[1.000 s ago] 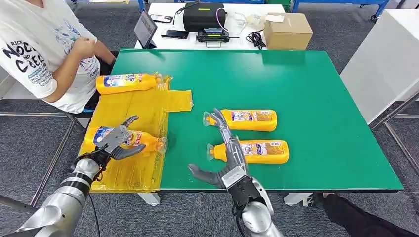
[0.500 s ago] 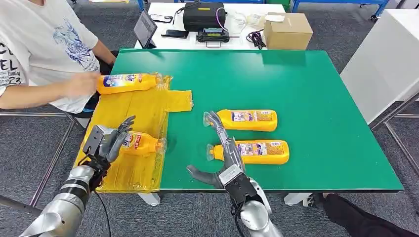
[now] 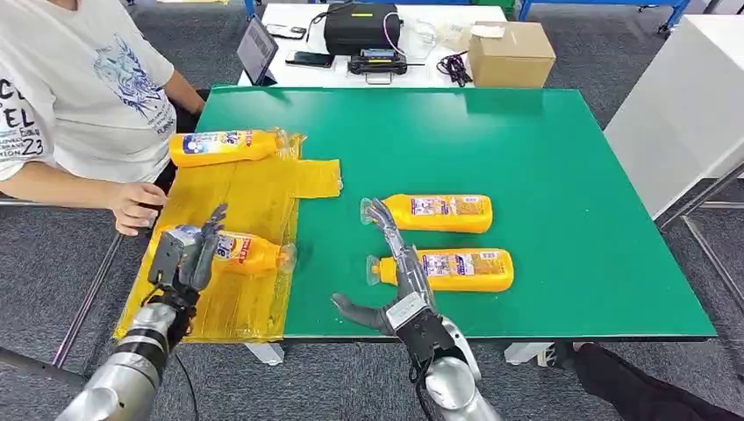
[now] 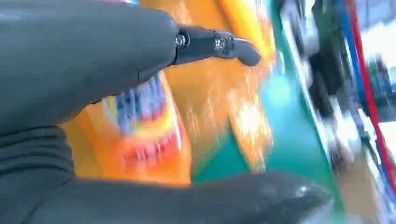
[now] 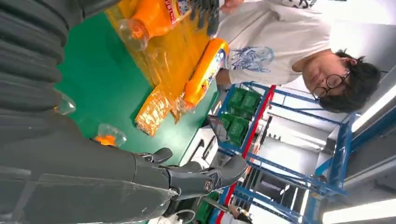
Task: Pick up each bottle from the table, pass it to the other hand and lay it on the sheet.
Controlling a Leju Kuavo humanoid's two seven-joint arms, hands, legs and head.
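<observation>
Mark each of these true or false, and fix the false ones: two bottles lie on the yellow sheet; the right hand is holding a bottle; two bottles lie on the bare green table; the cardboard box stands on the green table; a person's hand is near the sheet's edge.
1. Two orange bottles, a far one and a near one, lie on the yellow sheet. True.
2. The right hand holds a bottle. False: it is open, beside the bottles.
3. Two bottles lie on the bare green table. True.
4. The cardboard box stands on the green table. False: it is on the white table behind.
5. A person's hand is near the sheet's edge. True.
</observation>
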